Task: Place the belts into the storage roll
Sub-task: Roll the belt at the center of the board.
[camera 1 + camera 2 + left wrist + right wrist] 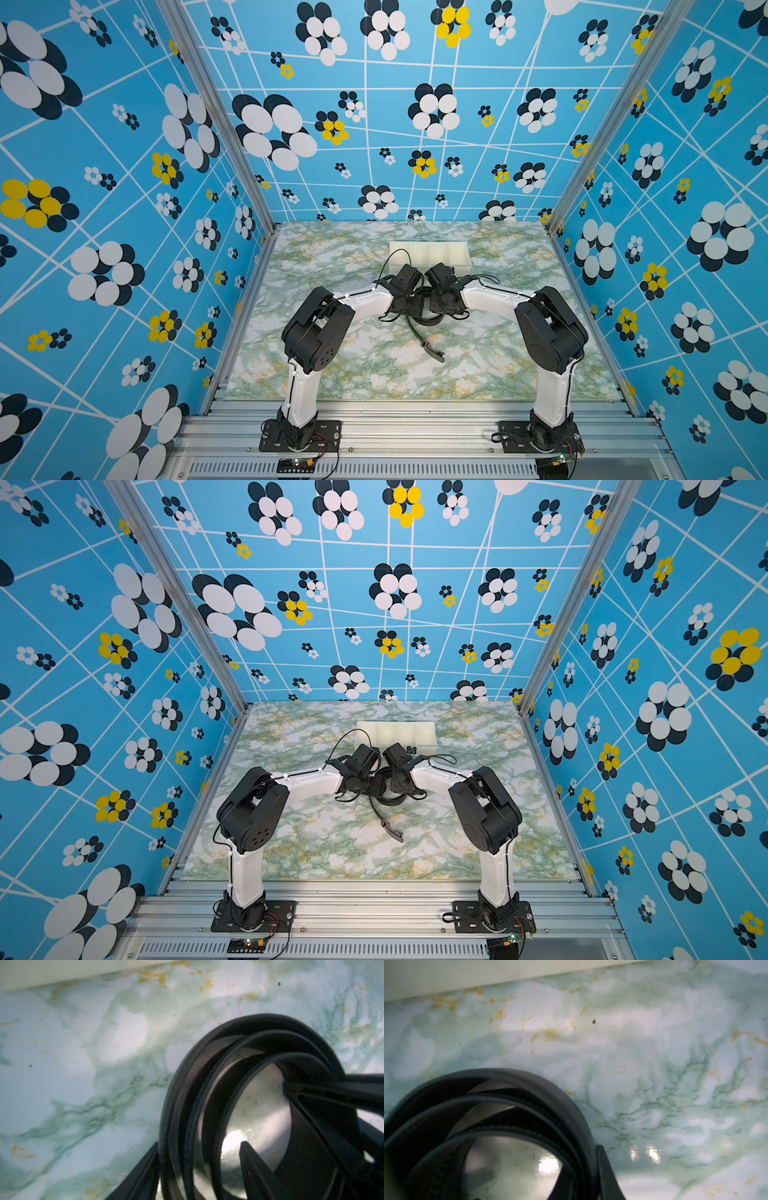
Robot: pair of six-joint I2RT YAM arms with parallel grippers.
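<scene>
**A:** Blue walls (124, 166) splashed with black, white and yellow flowers, and a green-veined, marble-look tabletop (332, 257) underneath. Start me on the left.

**B:** The left arm (365, 299) reaches in toward the middle, and the left gripper (198, 1144) points down at the belt (428, 321). In its wrist view the jaws stand spread. One finger (143, 1174) sits outside the coil, touching the outer turn. The other (255, 1167) is inside the ring, with a sliver of tabletop showing between it and the nearest turn.

**A:** So it's astride the strap, not clamped. And the belt itself?

**B:** It's black, wound in a few loose turns standing on edge on the tabletop, right between the two grippers. In both top views a tail runs out of the coil toward the robot bases and ends at the buckle (434, 354) (394, 832), flat on the marble.

**A:** The tray?

**B:** The white storage tray (430, 253), with dividers across it, sits just beyond the coil, toward the back wall. The belt is outside it, near its front wall.

**A:** Over to the right.

**B:** The right gripper (441, 306) mirrors the left. Its wrist view shows one finger (606, 1172) hard against the outer turn and the other inside the ring. The left wrist view catches the inner finger too. The jaws are drawn close, pinching the coil's turns.
</scene>
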